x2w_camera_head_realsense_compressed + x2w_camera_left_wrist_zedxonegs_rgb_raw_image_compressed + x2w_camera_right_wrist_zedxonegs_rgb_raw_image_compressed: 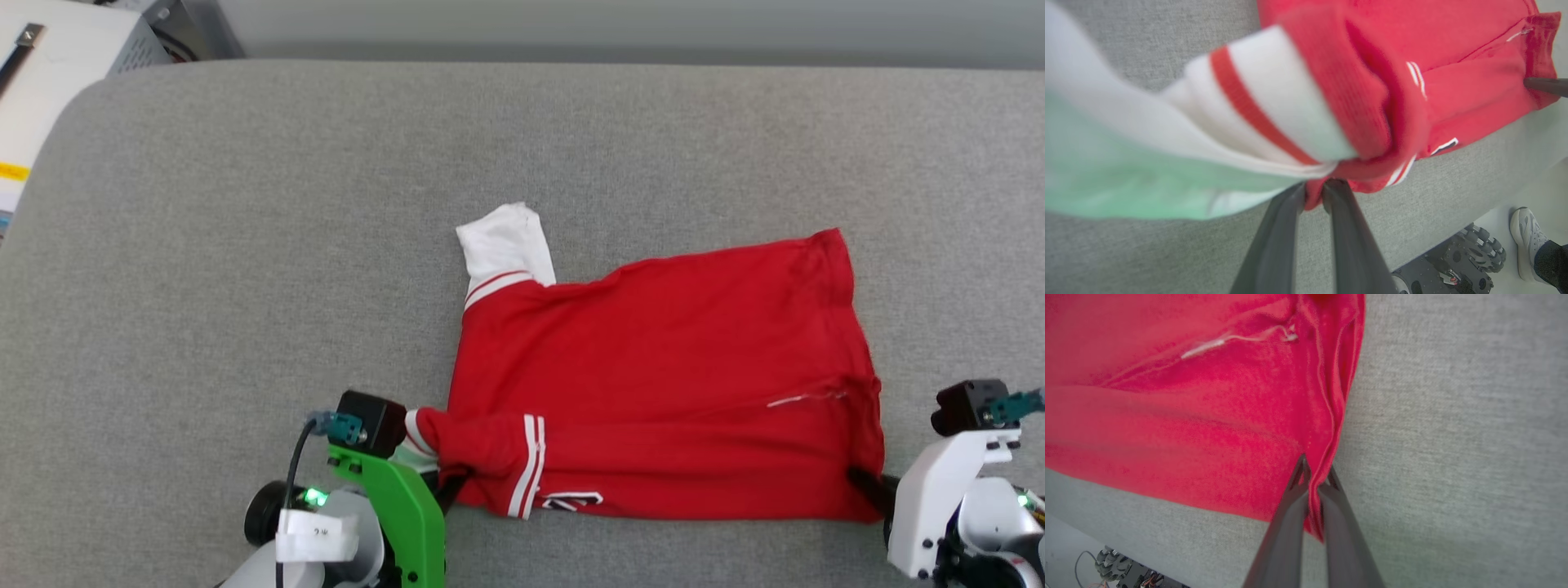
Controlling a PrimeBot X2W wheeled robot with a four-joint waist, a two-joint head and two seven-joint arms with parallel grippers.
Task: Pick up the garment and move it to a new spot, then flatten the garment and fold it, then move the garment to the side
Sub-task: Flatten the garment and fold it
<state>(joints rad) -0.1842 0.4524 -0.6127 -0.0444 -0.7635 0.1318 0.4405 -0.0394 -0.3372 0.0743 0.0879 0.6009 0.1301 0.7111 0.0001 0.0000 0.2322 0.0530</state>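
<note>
Now — garment (pixel 661 384) | long axis left–right | top end points left

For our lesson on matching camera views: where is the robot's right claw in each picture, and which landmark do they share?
Head view: the right claw is at lower right, shut on the near right corner of the garment.
Left wrist view: a dark bar at the right edge, on the hem.
Right wrist view: bottom centre, pinching the hem.
Shared landmark: the short white thread near that hem.
</note>
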